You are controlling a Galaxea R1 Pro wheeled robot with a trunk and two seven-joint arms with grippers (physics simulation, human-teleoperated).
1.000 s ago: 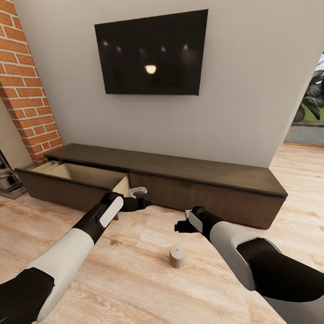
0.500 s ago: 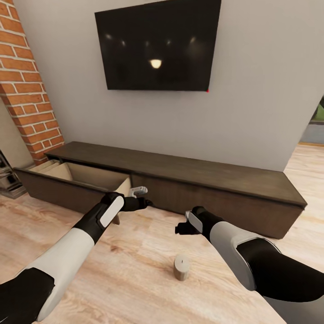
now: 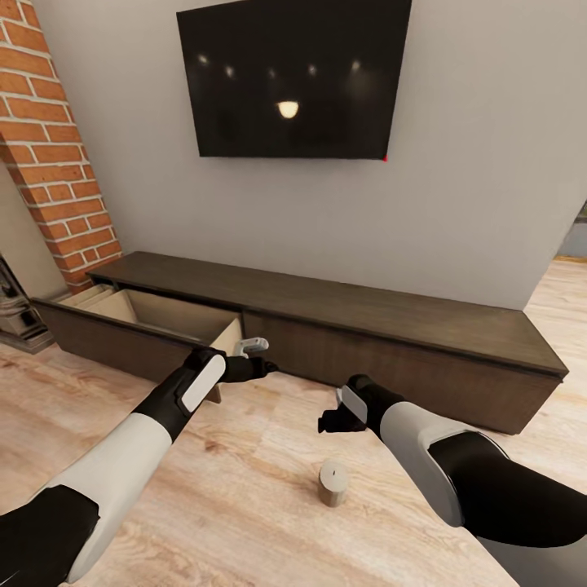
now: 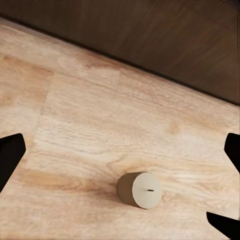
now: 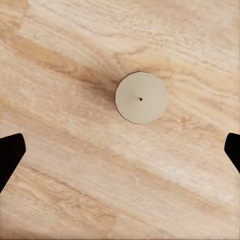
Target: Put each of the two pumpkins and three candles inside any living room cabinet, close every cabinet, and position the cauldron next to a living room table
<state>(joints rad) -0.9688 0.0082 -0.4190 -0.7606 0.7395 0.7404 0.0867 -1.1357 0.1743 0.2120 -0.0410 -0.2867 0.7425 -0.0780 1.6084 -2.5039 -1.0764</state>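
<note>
A tan candle [image 3: 332,483] stands upright on the wood floor, in front of the long dark-brown cabinet [image 3: 391,318]. The cabinet's left drawer [image 3: 163,319] is pulled out, showing a pale wood interior. My right gripper [image 3: 330,421] hovers open above the candle [image 5: 141,97], which sits slightly off the line between the fingers [image 5: 10,155]. My left gripper [image 3: 259,359] is open near the open drawer's right corner, and its camera looks down on the candle [image 4: 140,190] and the cabinet front [image 4: 175,40]. Neither gripper holds anything.
A large black TV [image 3: 293,77] hangs on the grey wall above the cabinet. A brick column [image 3: 57,163] and a dark hearth [image 3: 12,302] stand at the left. A doorway [image 3: 575,236] opens at the far right. Bare wood floor [image 3: 244,489] surrounds the candle.
The whole head view has shifted, so the camera has moved a little nearer to the cabinet. Both arms keep the same pose, and the candle stays put on the floor.
</note>
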